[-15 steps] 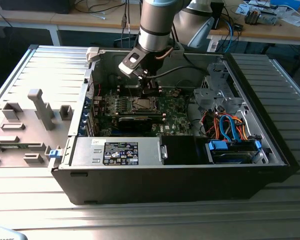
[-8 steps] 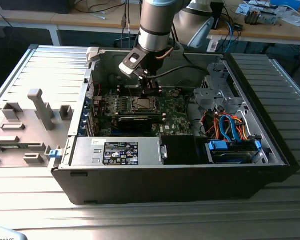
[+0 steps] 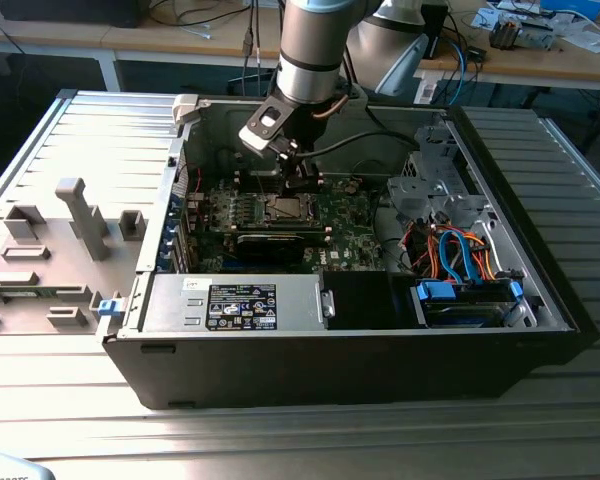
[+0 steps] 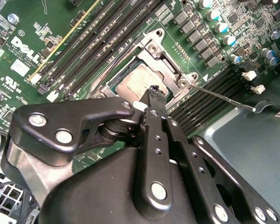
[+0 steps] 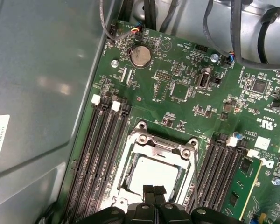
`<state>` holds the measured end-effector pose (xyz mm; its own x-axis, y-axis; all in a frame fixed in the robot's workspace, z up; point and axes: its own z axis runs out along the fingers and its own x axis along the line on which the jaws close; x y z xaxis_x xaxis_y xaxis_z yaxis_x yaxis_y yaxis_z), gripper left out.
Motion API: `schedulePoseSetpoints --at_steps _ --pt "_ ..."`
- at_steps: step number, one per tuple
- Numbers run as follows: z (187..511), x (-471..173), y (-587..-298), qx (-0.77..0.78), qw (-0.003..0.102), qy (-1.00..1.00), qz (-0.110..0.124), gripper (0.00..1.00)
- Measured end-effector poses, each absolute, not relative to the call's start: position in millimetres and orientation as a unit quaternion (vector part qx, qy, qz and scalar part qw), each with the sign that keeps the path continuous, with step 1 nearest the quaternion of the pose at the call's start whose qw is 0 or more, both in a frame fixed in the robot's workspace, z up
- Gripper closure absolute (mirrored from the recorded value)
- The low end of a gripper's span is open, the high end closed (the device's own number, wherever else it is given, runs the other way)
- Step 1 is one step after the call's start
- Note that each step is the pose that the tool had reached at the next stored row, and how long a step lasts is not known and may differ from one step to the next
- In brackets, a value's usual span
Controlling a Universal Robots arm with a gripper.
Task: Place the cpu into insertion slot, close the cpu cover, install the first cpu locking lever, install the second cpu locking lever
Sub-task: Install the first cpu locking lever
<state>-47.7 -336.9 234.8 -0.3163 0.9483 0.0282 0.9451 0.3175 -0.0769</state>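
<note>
The cpu [image 5: 155, 175] lies flat in the insertion slot on the green motherboard, its silver-grey top showing [image 4: 133, 85]. The cpu cover [image 5: 162, 143] lies down around it as a silvery frame [image 4: 155, 50]. A thin wire locking lever [image 4: 224, 97] sticks out from a socket corner over the memory slots. Another thin lever [image 5: 196, 179] runs along the socket's side. My gripper [image 5: 154, 190] is shut with nothing between its black fingers. Its tips [image 4: 154, 93] sit at the socket's edge, over the rim of the chip. In the exterior view the gripper [image 3: 302, 182] hangs just behind the socket [image 3: 285, 208].
Black memory slots [image 5: 95, 154] flank the socket on both sides. Cables [image 5: 233, 42] hang over the board's far end. The open case holds a power supply [image 3: 242, 303] and a drive bay with blue and orange cables [image 3: 460, 260]. A grey fixture [image 3: 75, 215] stands at the exterior view's left.
</note>
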Motion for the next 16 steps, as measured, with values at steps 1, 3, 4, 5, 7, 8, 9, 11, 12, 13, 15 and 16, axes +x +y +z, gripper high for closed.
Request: schedulePoseSetpoints --at_steps 1,3,4,5,7,8,9,11,12,13,15,16 --pt "234.8 -47.7 -336.9 -0.583 0.034 -0.811 0.023 0.89" --pt "234.8 -47.7 -336.9 -0.581 0.034 -0.813 0.023 0.89" --pt "234.8 -47.7 -336.9 -0.581 0.034 -0.813 0.023 0.89" --pt "234.8 -47.7 -336.9 -0.58 0.034 -0.814 0.023 0.89" --pt "234.8 -47.7 -336.9 -0.578 0.034 -0.815 0.023 0.89" --pt "234.8 -47.8 -336.9 -0.577 0.034 -0.816 0.023 0.89" --pt "234.8 -47.7 -336.9 -0.576 0.034 -0.817 0.023 0.89" --pt "234.8 -47.8 -336.9 -0.574 0.034 -0.818 0.023 0.89" --pt "234.8 -47.7 -336.9 -0.573 0.034 -0.819 0.023 0.89" --pt "234.8 -47.7 -336.9 -0.572 0.034 -0.819 0.023 0.89" --pt "234.8 -47.7 -336.9 -0.57 0.034 -0.82 0.023 0.89" --pt "234.8 -47.7 -336.9 -0.569 0.034 -0.821 0.024 0.89"
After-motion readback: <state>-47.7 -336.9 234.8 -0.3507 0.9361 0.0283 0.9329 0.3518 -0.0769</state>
